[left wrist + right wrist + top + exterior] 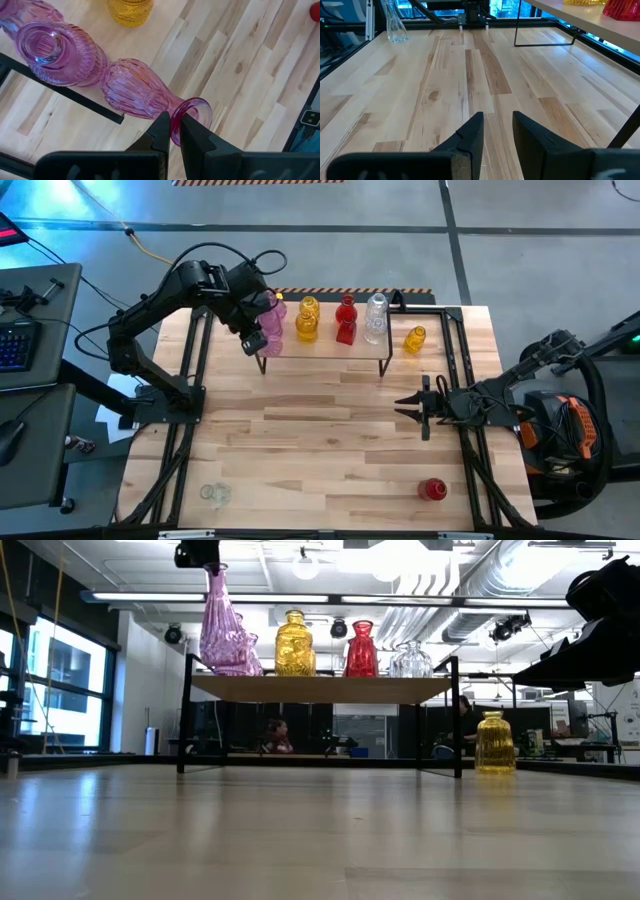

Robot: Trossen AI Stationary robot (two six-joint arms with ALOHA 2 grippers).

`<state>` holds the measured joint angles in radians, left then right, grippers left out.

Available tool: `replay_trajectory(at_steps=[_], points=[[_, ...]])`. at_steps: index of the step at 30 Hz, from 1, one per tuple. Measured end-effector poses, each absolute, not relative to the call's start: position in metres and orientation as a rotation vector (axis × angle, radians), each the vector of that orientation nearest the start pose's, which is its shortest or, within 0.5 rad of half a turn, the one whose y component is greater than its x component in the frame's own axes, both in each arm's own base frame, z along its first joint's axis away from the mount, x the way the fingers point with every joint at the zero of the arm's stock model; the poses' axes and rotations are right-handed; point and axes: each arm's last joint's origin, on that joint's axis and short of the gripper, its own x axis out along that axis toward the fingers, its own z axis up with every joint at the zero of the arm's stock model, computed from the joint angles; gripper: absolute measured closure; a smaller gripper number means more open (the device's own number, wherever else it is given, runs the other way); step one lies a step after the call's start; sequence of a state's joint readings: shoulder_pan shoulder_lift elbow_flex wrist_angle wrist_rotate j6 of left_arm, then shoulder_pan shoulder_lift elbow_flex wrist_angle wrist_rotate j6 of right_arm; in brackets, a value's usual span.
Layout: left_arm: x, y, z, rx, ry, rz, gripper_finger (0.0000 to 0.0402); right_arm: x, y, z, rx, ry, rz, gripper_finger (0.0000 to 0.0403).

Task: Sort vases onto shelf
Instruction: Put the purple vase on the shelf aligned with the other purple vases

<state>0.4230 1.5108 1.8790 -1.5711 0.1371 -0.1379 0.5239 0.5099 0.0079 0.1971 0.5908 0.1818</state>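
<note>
We saw the left tool pinched tight on the rim of a pink vase, holding it by the mouth at the left end of the shelf, just beside another pink vase that already stood there. Along the shelf stood two amber vases, two red vases and clear glass; on the tabletop were another amber one beside the shelf's right end, a red one and a clear one near the front edge. The right tool hung over bare tabletop well apart from every vase, its fingers a little spread and holding nothing.
</note>
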Motion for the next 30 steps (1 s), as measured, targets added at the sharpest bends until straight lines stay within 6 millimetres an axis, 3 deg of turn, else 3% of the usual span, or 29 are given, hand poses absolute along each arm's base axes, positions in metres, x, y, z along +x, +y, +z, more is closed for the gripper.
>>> replay_trajectory(at_steps=[6,13,30], points=[[0.225,0.101,0.42,-0.457,1.146,0.34,0.0387,0.113,0.046,0.14,0.019,0.251,-0.09,0.0315],[0.224,0.102,0.404,-0.506,1.2,0.304,0.0387,0.113,0.046,0.14,0.019,0.251,-0.09,0.0315],[0.217,0.112,0.406,-0.486,1.185,0.312,0.0387,0.113,0.046,0.14,0.019,0.251,-0.09,0.0315]])
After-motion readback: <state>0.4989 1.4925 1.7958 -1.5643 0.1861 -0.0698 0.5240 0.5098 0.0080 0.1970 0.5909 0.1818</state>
